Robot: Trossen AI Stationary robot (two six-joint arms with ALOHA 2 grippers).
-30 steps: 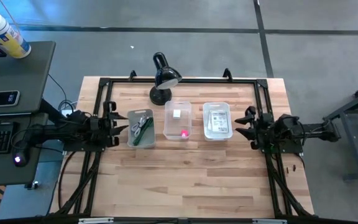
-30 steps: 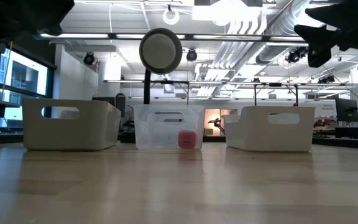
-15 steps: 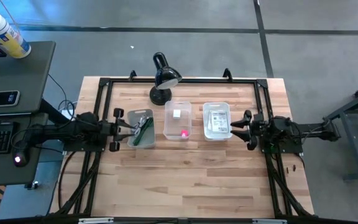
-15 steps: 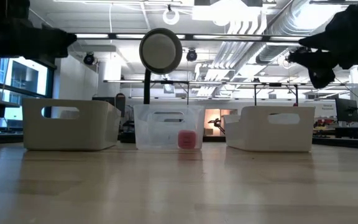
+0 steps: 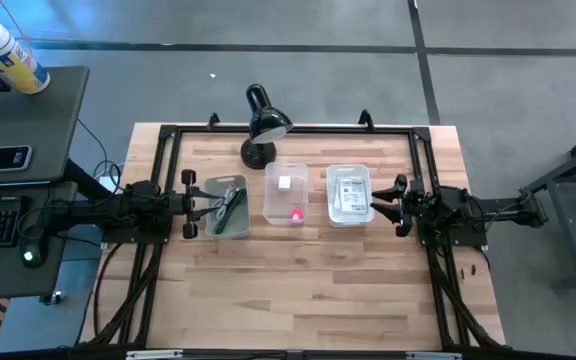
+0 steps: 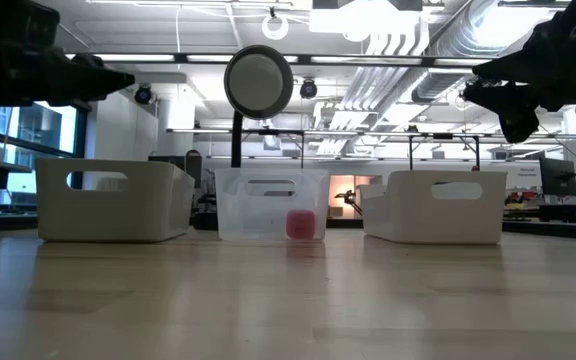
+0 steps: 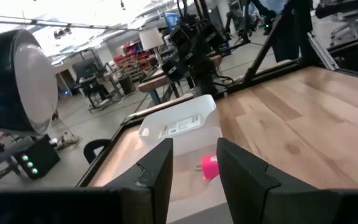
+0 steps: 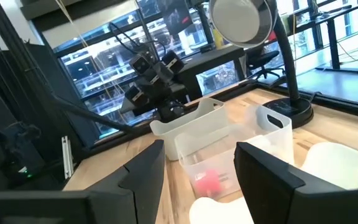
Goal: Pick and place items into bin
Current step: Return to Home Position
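Looking straight down on a wooden table [image 5: 298, 290], three small bins sit in a row across its middle, with a black desk lamp [image 5: 260, 125] standing just behind them.

The left-hand bin [image 5: 211, 218] is grey. It holds a tangle of white and grey cords [image 5: 227, 199] and a green thin stick [image 5: 222, 217] lying at a slant.

The middle bin [image 5: 271, 205] is transparent. A small white block [image 5: 285, 183] lies at its far end and a tiny pink cube [image 5: 296, 213] at its near end, apart from each other.

The right-hand bin [image 5: 331, 215] is white and holds white printed packets [image 5: 350, 195]. How many lie stacked there cannot be told.

No loose items lie on the table outside the bins.

The left gripper [image 5: 194, 204] reaches just over the grey bin's outer end, fingers spread apart and holding nothing. The right gripper [image 5: 386, 205] hangs just beside the white bin's outer end, fingers likewise apart and holding nothing. From table height, both grippers sit above the bin rims.
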